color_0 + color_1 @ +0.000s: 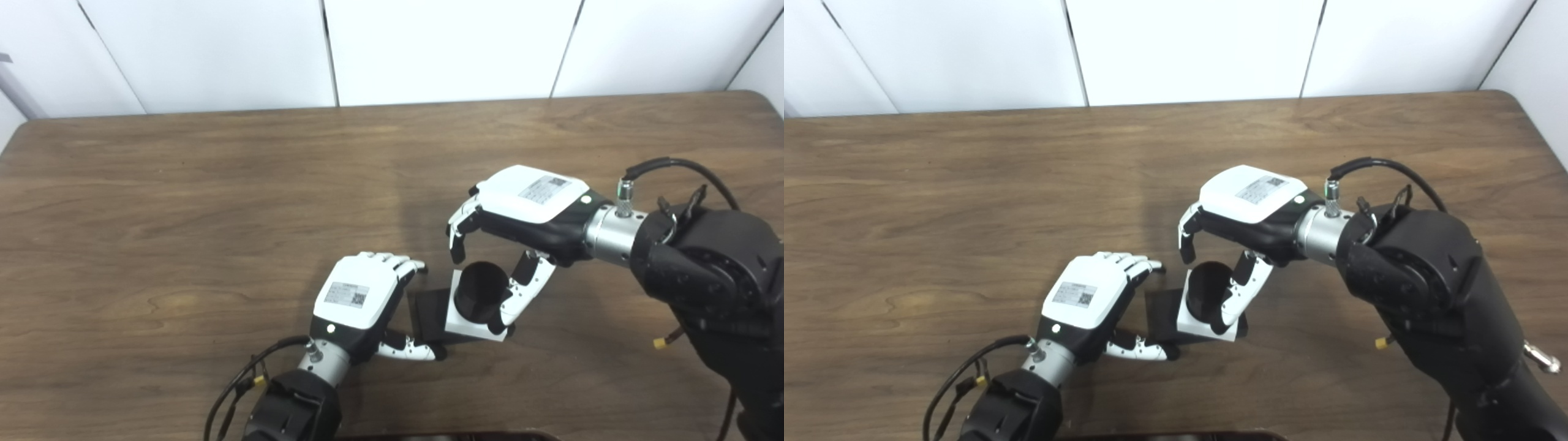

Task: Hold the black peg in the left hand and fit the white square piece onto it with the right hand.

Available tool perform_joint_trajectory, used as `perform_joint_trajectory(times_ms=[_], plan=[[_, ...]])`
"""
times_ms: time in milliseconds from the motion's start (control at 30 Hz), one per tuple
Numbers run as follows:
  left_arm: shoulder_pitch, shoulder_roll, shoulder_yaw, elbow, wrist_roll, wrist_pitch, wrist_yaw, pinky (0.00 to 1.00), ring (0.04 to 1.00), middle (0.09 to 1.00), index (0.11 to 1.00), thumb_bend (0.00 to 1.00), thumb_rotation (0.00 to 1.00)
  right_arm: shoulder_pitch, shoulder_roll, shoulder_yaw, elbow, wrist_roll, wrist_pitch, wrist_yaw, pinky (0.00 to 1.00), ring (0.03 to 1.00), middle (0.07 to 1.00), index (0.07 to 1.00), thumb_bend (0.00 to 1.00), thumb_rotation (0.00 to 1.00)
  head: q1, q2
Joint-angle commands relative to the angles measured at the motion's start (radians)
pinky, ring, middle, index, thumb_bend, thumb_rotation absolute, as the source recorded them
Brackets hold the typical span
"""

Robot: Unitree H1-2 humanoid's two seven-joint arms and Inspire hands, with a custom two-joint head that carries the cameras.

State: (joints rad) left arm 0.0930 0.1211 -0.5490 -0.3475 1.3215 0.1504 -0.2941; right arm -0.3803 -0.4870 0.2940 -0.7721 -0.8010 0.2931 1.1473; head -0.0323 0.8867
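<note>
Between the two hands, low on the table (184, 184): white square piece (465, 327), lying just off the fingertips of the left hand (361, 294) and right under the palm of the right hand (520, 211). Shows a round black shape (482, 293) in the middle, hole or peg top, cannot tell which. Right hand arches over from above, thumb (520, 294) laid against the piece's near side, fingers (454, 236) curled down toward the far corner with a sliver of gap seeming to remain; cannot tell whether truly clamped or merely cupping. Left hand curls in from the other side, fingers above and thumb below the black peg (429, 312), seen only as a flat dark square base, touching or tucked under the white piece's edge on the left-hand side. Brackets that base, but cannot confirm firm contact. Now the dangers, by judgement: with a loose left grip, risk of the base skating away toward the left wrist under any push from the right. With only a thumb bearing on the white piece, risk of tilting, jamming crooked on the peg, or popping out from under the palm. Close quarters too, fingertips of both hands nearly meeting, so risk of a knock between them spoiling the alignment. Calls for a firm hold on both sides first, then a square, slow press.
</note>
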Motion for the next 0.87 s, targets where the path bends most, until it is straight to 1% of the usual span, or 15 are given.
perform_joint_trajectory(times_ms=[0, 33, 100, 233, 400, 533, 633, 700, 800, 833], plan=[[0.002, 0.000, 0.017, 0.028, 0.008, 0.016, -0.023, 0.88, 0.884, 0.912, 0.931, 0.94, 0.61, -0.039, 0.008, -0.016, -0.014, -0.009, 0.018, -0.008, 0.92, 0.841, 0.802, 0.618, 1.00, 0.44, 0.004, -0.001], [0.001, 0.001, 0.026, 0.029, -0.005, 0.018, -0.034, 0.89, 0.891, 0.920, 0.938, 0.95, 0.61, -0.038, 0.013, -0.013, -0.008, -0.015, 0.017, -0.011, 0.92, 0.841, 0.803, 0.618, 1.00, 0.44, 0.007, -0.011], [-0.003, 0.004, 0.044, 0.029, -0.034, 0.021, -0.064, 0.90, 0.907, 0.925, 0.942, 0.97, 0.65, -0.036, 0.027, -0.007, 0.005, -0.030, 0.014, -0.014, 0.92, 0.842, 0.802, 0.622, 1.00, 0.44, 0.003, -0.017], [-0.004, 0.016, 0.071, 0.010, -0.096, 0.018, -0.114, 0.89, 0.904, 0.918, 0.935, 0.99, 0.65, -0.034, 0.048, -0.001, 0.023, -0.056, 0.008, -0.019, 0.92, 0.842, 0.803, 0.622, 1.00, 0.44, -0.009, -0.029], [-0.032, 0.027, 0.113, -0.090, -0.141, 0.031, -0.228, 0.89, 0.918, 0.927, 0.940, 1.00, 0.66, -0.021, 0.054, -0.013, 0.038, -0.066, -0.001, -0.039, 0.92, 0.842, 0.796, 0.624, 1.00, 0.44, 0.008, -0.049], [-0.062, 0.044, 0.169, -0.167, -0.183, 0.036, -0.317, 0.88, 0.914, 0.922, 0.939, 1.00, 0.66, -0.006, 0.054, -0.023, 0.051, -0.067, -0.008, -0.066, 0.92, 0.840, 0.793, 0.613, 1.00, 0.43, 0.015, -0.061], [-0.084, 0.066, 0.222, -0.223, -0.234, 0.042, -0.354, 0.86, 0.894, 0.907, 0.925, 1.00, 0.67, 0.007, 0.051, -0.037, 0.057, -0.059, -0.012, -0.087, 0.91, 0.838, 0.793, 0.632, 1.00, 0.44, 0.015, -0.068], [-0.096, 0.076, 0.250, -0.247, -0.257, 0.046, -0.378, 0.86, 0.891, 0.905, 0.924, 1.00, 0.68, 0.013, 0.051, -0.045, 0.059, -0.057, -0.011, -0.097, 0.91, 0.839, 0.793, 0.644, 1.00, 0.44, 0.015, -0.070], [-0.106, 0.085, 0.307, -0.299, -0.309, 0.092, -0.429, 0.85, 0.896, 0.901, 0.927, 1.00, 0.68, 0.023, 0.044, -0.065, 0.063, -0.044, -0.011, -0.112, 0.91, 0.842, 0.795, 0.673, 1.00, 0.46, 0.015, -0.076], [-0.106, 0.087, 0.321, -0.309, -0.322, 0.100, -0.434, 0.85, 0.898, 0.901, 0.928, 1.00, 0.67, 0.026, 0.043, -0.071, 0.065, -0.038, -0.011, -0.120, 0.91, 0.843, 0.795, 0.681, 1.00, 0.46, 0.014, -0.081]])
